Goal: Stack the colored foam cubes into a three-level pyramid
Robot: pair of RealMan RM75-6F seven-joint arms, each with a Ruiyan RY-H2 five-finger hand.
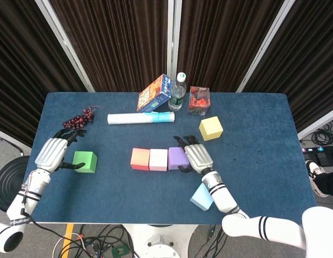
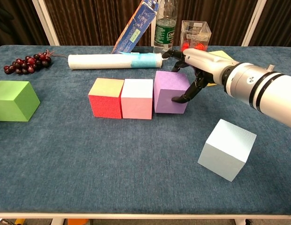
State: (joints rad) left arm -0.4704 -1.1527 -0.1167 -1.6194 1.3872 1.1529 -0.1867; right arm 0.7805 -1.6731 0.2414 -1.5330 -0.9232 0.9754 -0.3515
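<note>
Fingers of the right hand are wrapped on the purple cube, which is gripped from the right by its front and back faces and is being lowered just above the table beside the pink cube, the two appearing to touch. The pink cube in turn is pressed against the red cube, so a row of three is being formed on the table (the bottom level, by all appearance). The step in hand is judged to be the placing of the third base cube, with release not yet made.

The left hand is held well above the table near the green cube, its fingers not touching it.

Next, the purple cube is to be set down and let go without being dragged out of line, and a second-level cube is to be fetched: the yellow cube lies just behind the right hand, the light blue cube just in front of it
</note>
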